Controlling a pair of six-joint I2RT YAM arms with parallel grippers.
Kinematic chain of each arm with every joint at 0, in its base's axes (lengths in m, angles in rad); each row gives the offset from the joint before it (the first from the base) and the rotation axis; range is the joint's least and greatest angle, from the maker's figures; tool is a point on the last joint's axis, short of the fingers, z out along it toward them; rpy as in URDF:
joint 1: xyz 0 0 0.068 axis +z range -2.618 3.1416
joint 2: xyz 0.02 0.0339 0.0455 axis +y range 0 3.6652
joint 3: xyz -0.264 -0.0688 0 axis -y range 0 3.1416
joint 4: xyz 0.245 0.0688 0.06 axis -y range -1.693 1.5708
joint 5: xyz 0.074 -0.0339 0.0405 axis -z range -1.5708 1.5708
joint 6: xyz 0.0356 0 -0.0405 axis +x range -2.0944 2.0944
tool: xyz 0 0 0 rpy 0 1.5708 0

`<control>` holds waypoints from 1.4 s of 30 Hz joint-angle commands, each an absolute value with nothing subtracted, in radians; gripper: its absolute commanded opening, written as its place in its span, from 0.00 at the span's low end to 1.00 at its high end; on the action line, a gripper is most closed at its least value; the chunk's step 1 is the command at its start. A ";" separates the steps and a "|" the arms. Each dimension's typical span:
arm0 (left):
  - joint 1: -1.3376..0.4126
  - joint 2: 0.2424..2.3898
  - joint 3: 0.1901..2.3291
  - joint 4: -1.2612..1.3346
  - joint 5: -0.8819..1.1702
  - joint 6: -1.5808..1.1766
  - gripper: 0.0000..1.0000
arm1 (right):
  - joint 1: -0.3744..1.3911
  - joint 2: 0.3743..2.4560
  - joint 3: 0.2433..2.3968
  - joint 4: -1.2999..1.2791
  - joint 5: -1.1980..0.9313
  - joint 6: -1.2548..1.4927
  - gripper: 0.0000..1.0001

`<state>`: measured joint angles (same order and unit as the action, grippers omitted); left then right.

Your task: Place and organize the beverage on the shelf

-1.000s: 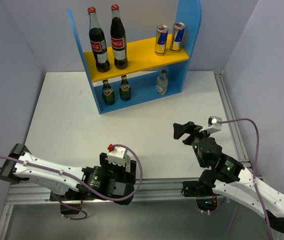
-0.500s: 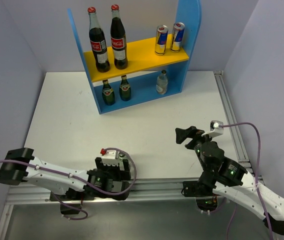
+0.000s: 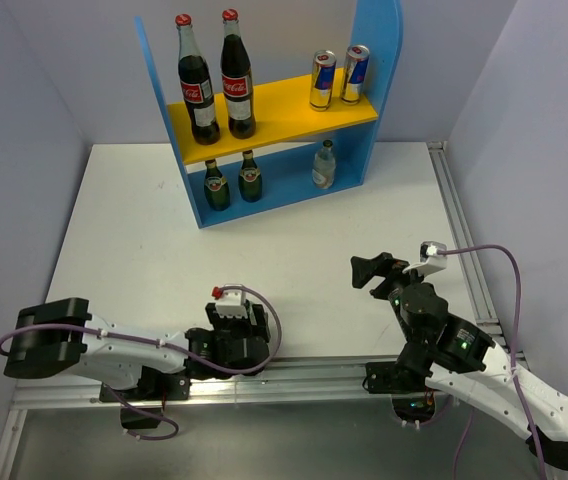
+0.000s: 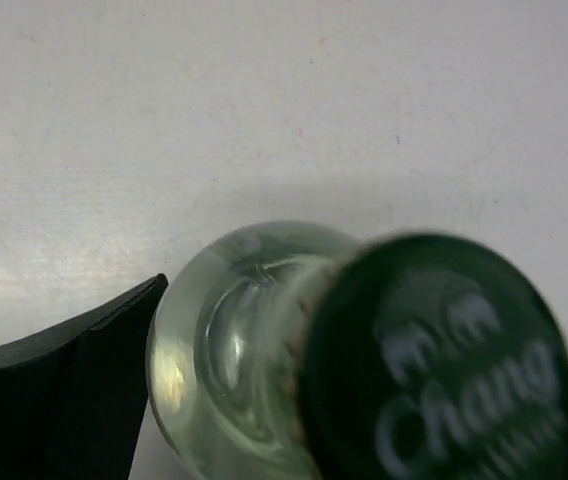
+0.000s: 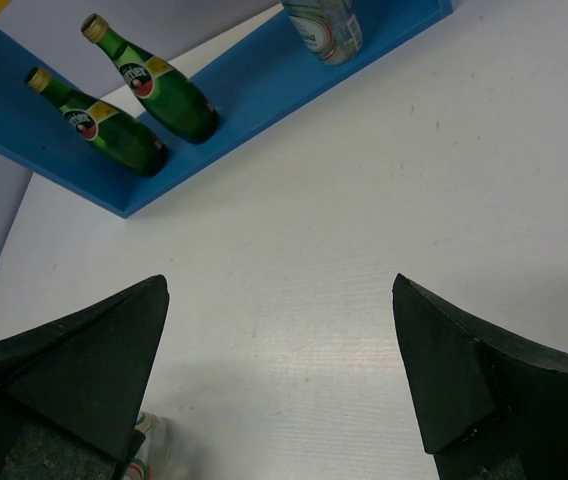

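The shelf (image 3: 379, 60) stands at the back of the table. Two cola bottles (image 3: 196, 85) and two cans (image 3: 336, 75) stand on its yellow upper board. One small clear bottle (image 3: 324, 163) stands at the right of the blue base, also in the right wrist view (image 5: 324, 25). My left gripper (image 3: 239, 330) is low at the near table edge. In its wrist view, the left gripper (image 4: 364, 330) has its jaws wide apart around a second clear bottle (image 4: 234, 350) with a dark green cap (image 4: 444, 370). My right gripper (image 3: 366, 268) (image 5: 280, 282) is open and empty above bare table.
Two green glass bottles (image 3: 232, 180) stand at the left of the shelf's base, also in the right wrist view (image 5: 124, 105). An aluminium rail (image 3: 464, 230) runs along the table's right edge. Lilac walls close in the left and right sides.
My left wrist has come down and moved slightly toward the shelf at the near edge. My right gripper drew back a little one second ago and has since held still.
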<state>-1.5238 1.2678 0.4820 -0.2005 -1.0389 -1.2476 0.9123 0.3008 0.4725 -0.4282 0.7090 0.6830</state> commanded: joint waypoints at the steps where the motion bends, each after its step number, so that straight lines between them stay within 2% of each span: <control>1: -1.474 1.267 0.453 -0.030 -1.031 -1.138 0.80 | 0.919 0.301 0.472 -0.426 0.719 0.686 1.00; 3: -1.448 1.272 0.445 -0.009 -1.031 -1.102 0.70 | 0.917 0.301 0.472 -0.426 0.721 0.686 1.00; 4: -1.440 1.282 0.445 0.032 -1.031 -1.089 0.56 | 0.919 0.299 0.472 -0.426 0.721 0.687 1.00; 6: -1.418 1.305 0.452 0.054 -1.029 -1.057 0.38 | 0.919 0.301 0.472 -0.425 0.719 0.686 1.00; 7: -1.407 1.315 0.457 0.083 -1.019 -1.040 0.24 | 0.919 0.301 0.472 -0.425 0.721 0.686 1.00; 9: -1.379 1.350 0.482 0.109 -1.008 -0.996 0.13 | 0.919 0.305 0.471 -0.422 0.723 0.686 1.00; 10: -1.367 1.365 0.495 0.123 -1.000 -0.971 0.02 | 0.919 0.308 0.472 -0.422 0.723 0.687 1.00; 17: -1.241 1.508 0.667 0.277 -0.921 -0.723 0.00 | 0.917 0.298 0.469 -0.423 0.724 0.692 1.00; 23: -1.071 1.649 0.937 0.374 -0.799 -0.528 0.00 | 0.917 0.273 0.462 -0.422 0.716 0.686 1.00; 32: -0.908 1.913 1.366 0.321 -0.654 -0.423 0.00 | 0.919 0.275 0.460 -0.411 0.695 0.677 1.00; 42: -0.776 2.299 1.929 0.238 -0.560 -0.371 0.00 | 0.919 0.267 0.430 -0.368 0.657 0.667 1.00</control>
